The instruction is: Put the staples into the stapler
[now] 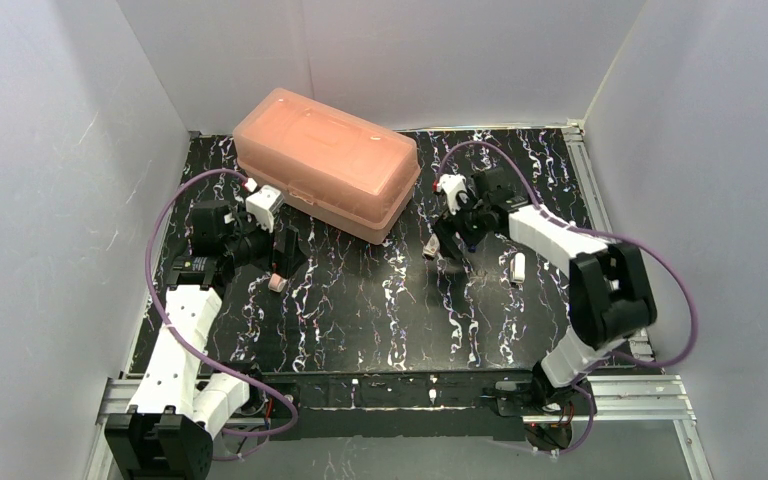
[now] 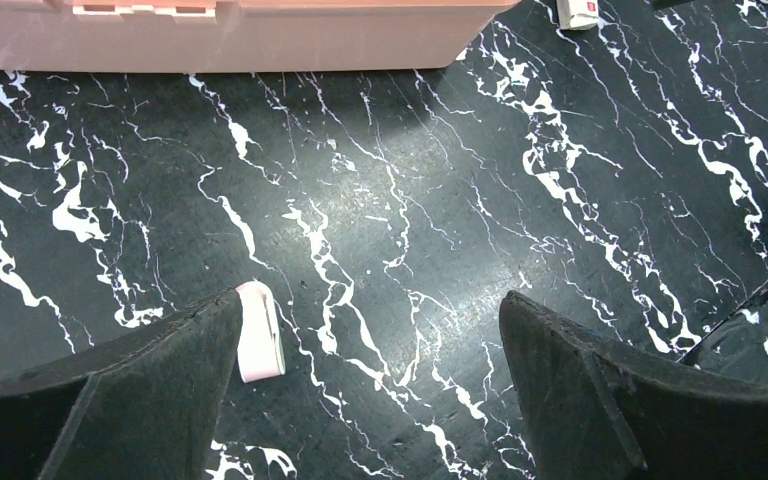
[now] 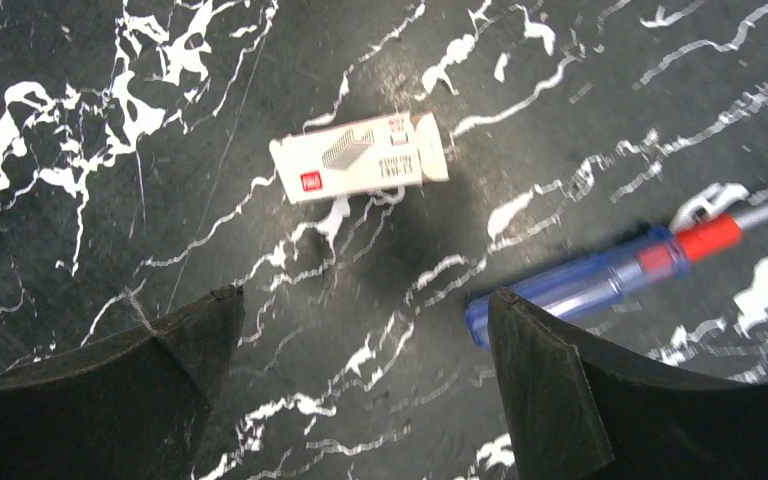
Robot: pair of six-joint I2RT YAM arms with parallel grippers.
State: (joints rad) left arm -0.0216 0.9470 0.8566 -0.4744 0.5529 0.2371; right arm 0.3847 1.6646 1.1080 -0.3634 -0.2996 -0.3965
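Evidently poised for pickups, the spread left end effector (image 2: 370, 300) hangs just beside the small pale-pink stapler (image 2: 258, 332); the spread right end effector (image 3: 367, 295) hovers near the white cardboard staple box (image 3: 360, 157).

White arm links (image 1: 175, 340), black joints (image 1: 610, 290), looping purple cables (image 1: 148, 255), black wedge-shaped fingers (image 2: 570, 390)

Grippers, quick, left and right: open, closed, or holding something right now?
Left gripper: open, holding nothing.
Right gripper: open, holding nothing; the staple box lies ahead of it, not gripped.
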